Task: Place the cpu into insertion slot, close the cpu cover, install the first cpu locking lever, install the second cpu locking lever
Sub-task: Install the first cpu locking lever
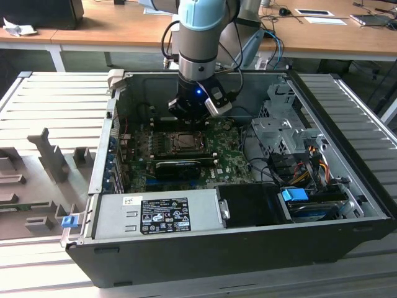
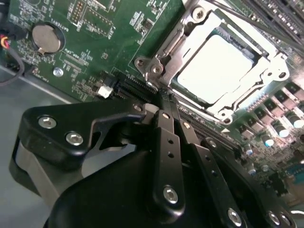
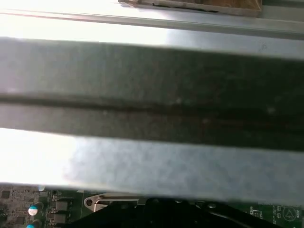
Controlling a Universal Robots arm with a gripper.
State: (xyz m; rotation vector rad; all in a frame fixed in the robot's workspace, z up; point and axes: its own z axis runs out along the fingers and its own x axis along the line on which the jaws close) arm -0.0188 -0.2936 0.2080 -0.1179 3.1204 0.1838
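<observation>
While the end effector (image 2: 164, 97) hangs low inside the open computer case (image 1: 347, 186), its black fingers (image 2: 166, 137) sit pressed together, gripping nothing, tips just beside the corner of the cpu cover (image 2: 183, 35). The cover lies flat over the cpu (image 2: 219, 66), which sits in the insertion slot (image 1: 184, 143) on the green motherboard (image 2: 90, 33). In the exterior view, the arm (image 1: 200, 37) stands above the slot's far edge; wooden desk (image 1: 93, 25) behind.
</observation>
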